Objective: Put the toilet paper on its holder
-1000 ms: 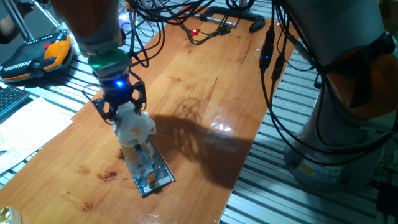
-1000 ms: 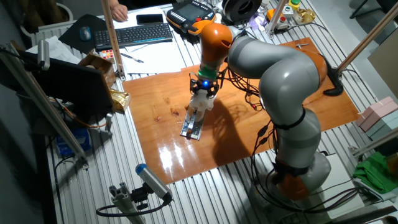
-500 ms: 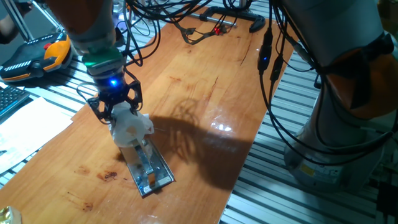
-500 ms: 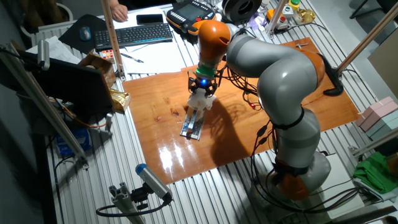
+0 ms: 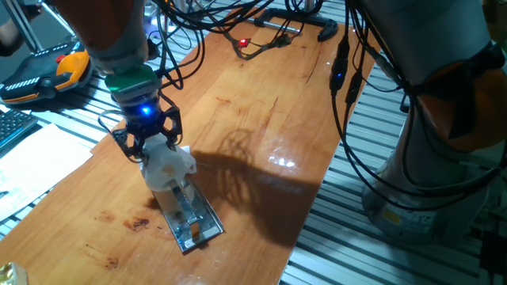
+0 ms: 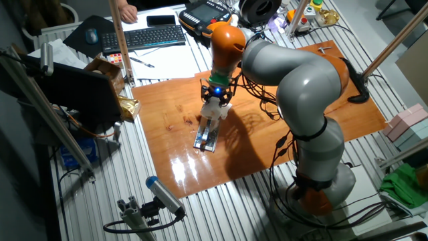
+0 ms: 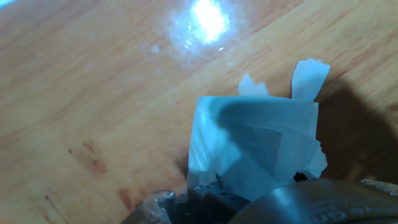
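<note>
While the gripper (image 5: 150, 149) hangs over the far end of the holder (image 5: 188, 212), its jaws are clenched on the toilet paper (image 5: 166, 165), which sits just under the black fingers and above the shiny metal plate. From where I stand, the task looks about half done: the roll is picked up and brought to the holder, but I judge it is not yet on the bar, because the bar with its orange-brown tip (image 5: 192, 229) is bare at the near end of the plate. What is left is to slide or lower the roll onto that bar and then let it go. The holder lies flat on the wooden table (image 5: 261, 119), and its long axis runs from the gripper toward the near edge of the table, slightly to the right. Which way the roll's own axis points I cannot tell for sure; the paper looks crumpled, and its core is hidden. In the hand view the toilet paper (image 7: 258, 146) fills the lower middle, with a torn loose end sticking out at the top.
</note>
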Controlling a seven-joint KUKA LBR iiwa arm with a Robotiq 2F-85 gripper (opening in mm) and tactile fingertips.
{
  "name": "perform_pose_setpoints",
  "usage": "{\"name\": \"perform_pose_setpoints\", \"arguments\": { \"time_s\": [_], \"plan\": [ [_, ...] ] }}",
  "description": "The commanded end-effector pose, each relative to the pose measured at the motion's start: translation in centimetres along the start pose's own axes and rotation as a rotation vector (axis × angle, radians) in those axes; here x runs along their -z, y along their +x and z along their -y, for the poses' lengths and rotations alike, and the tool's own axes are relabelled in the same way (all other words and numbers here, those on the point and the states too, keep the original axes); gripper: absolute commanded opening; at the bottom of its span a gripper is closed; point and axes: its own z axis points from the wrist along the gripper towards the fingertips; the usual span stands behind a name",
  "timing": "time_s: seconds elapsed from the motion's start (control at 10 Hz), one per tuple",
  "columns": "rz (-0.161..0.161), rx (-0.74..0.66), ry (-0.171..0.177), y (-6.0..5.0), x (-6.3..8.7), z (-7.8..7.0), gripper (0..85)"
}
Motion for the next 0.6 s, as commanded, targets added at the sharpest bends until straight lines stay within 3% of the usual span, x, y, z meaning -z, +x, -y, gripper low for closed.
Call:
{"name": "perform_pose_setpoints", "arguments": {
  "time_s": [0.0, 0.3, 0.5],
  "plan": [
    [0.005, 0.007, 0.008, 0.04, 0.03, 0.04, 10.7],
    [0.008, 0.021, 0.011, -0.62, 0.03, 0.26, 11.0],
    [0.008, 0.016, 0.008, -0.18, -0.21, 0.22, 11.0]
  ]
}}
